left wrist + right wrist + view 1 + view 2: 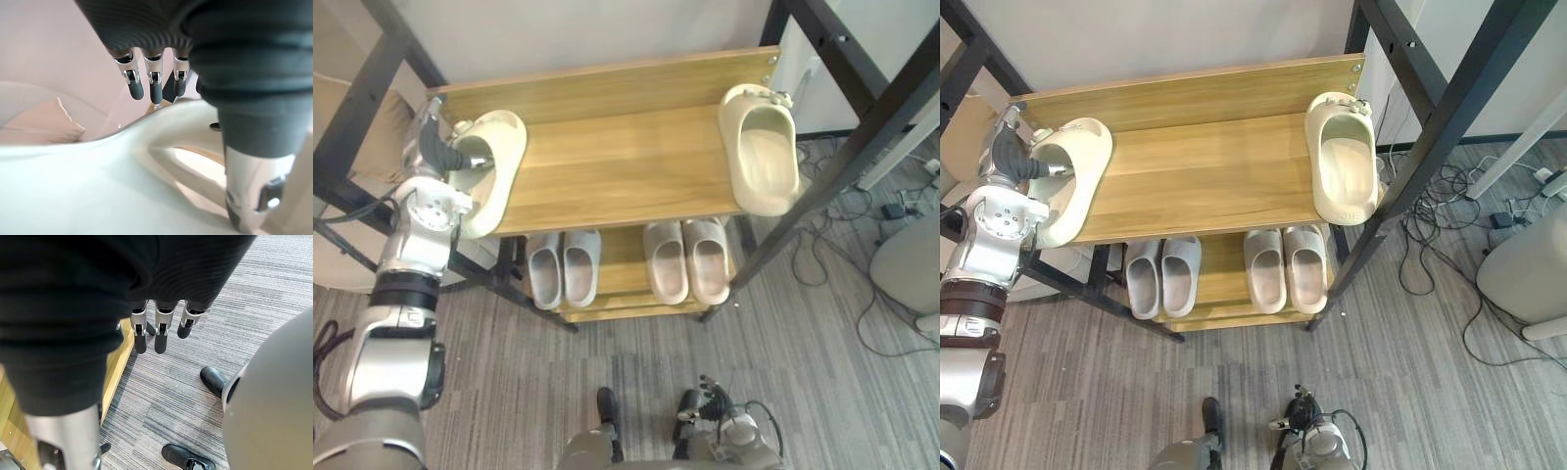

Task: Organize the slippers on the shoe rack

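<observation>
Right now your left hand [438,149] sits at the left end of the light wooden shoe rack [617,171], on its top board. Its fingers [155,90] are nearly straight and apart, with the tips just clear of the rim of the cream foam slipper [509,147] and the thumb down beside its wall. That slipper overhangs the board's front left corner. The second cream slipper [762,162] lies well apart at the right end and reaches the front edge. You have bare wood between them. A slanted black metal post [842,162] crosses just beside the right end. Below, a grey pair [563,266] and a beige pair [685,259] sit side by side. Your right hand [160,335] hangs over the grey striped carpet [803,372], fingers straight.
</observation>
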`<state>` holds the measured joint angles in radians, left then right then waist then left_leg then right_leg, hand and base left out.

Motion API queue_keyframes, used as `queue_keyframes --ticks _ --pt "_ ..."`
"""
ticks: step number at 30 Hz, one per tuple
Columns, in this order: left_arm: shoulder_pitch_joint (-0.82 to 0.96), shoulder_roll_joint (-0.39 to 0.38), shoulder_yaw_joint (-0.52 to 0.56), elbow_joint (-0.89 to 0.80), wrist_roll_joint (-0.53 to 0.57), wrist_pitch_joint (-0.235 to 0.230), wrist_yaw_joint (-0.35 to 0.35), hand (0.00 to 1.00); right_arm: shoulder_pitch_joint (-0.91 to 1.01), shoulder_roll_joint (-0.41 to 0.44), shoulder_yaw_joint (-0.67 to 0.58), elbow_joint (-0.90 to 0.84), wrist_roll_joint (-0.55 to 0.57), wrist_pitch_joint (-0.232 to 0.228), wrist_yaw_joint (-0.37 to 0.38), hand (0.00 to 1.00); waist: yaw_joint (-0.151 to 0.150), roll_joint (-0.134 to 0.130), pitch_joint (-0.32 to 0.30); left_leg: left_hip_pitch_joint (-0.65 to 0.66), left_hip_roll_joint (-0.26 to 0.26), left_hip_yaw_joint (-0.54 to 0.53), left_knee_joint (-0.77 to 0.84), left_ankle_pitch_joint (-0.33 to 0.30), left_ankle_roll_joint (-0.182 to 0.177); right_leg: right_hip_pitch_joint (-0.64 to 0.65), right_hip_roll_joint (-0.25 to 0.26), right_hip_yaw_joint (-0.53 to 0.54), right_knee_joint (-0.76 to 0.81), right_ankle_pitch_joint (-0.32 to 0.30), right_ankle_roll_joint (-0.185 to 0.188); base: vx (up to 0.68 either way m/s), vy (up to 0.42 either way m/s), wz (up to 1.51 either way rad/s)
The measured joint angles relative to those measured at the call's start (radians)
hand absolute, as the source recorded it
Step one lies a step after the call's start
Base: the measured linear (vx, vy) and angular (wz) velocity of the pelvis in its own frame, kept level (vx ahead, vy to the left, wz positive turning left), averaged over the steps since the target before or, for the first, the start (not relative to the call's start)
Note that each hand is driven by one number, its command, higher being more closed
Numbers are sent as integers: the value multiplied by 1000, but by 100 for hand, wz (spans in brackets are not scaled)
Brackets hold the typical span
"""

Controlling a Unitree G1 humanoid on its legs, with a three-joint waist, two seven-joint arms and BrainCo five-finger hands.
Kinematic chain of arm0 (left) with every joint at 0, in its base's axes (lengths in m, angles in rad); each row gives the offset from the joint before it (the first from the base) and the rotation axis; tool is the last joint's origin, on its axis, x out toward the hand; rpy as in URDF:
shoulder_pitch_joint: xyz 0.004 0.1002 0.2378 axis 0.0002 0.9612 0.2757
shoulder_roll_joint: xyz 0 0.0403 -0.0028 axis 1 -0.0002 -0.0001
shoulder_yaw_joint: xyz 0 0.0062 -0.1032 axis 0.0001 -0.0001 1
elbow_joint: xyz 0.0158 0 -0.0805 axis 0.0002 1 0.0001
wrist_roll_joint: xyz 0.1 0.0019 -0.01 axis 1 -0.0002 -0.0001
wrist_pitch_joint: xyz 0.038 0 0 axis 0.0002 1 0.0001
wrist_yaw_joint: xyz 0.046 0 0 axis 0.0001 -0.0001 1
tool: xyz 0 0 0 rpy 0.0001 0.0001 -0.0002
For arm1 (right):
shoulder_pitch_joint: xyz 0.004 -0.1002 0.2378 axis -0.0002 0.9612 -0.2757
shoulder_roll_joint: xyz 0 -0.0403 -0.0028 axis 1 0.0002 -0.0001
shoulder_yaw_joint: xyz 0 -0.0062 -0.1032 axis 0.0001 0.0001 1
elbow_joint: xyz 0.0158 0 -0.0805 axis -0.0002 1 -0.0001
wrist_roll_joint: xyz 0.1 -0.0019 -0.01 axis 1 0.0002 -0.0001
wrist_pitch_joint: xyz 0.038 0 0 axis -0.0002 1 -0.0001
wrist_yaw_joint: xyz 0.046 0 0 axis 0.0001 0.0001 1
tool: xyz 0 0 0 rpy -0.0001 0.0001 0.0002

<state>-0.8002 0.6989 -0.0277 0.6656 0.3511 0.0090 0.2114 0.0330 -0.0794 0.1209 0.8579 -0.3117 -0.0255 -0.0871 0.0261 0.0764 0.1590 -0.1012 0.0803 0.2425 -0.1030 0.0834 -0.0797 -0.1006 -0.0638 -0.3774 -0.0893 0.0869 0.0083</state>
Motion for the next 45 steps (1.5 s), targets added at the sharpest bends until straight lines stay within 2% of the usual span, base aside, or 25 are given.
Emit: queue_keyframes --ticks 14,21,32,35,38,43,45 --pt "-52 2 -4 56 -4 -1 4 100 -7 2 1 11 0 0 -3 0 -9 -11 7 1 -1 19 0 0 1 -11 -3 17 0 9 -2 -50 14 -4" --pt "-55 -4 -17 54 -51 -2 4 100 -16 2 1 17 0 0 -2 0 -17 -11 7 10 -4 17 0 0 1 1 -4 7 0 9 -2 -27 10 1" --pt "-49 -136 -88 -93 -119 -7 23 100 -30 1 2 22 2 7 -2 0 -20 -7 9 27 -16 -12 -1 7 10 33 -20 -25 -2 8 0 -56 30 8" --pt "-53 -182 -108 -97 -120 -10 30 100 -32 -7 6 23 7 8 -3 0 -33 5 9 20 -21 -23 0 10 14 32 -27 -28 -1 12 6 -38 36 10" --pt "-64 -193 -128 -105 -120 -13 31 100 -31 -10 6 25 7 8 -5 0 -42 16 10 15 -24 -30 0 11 16 31 -32 -31 0 16 9 -37 35 9" --pt "-115 -257 -153 -86 -140 -14 45 100 -37 -28 6 27 8 9 -11 0 -52 22 13 10 -32 -15 0 11 18 17 -41 -9 -2 24 16 -59 43 -8" --pt "-152 -260 -159 -61 -139 -14 45 100 -49 -42 1 27 17 9 -14 0 -71 34 16 -11 -38 12 0 11 26 -20 -47 18 -3 41 17 -79 61 -32"
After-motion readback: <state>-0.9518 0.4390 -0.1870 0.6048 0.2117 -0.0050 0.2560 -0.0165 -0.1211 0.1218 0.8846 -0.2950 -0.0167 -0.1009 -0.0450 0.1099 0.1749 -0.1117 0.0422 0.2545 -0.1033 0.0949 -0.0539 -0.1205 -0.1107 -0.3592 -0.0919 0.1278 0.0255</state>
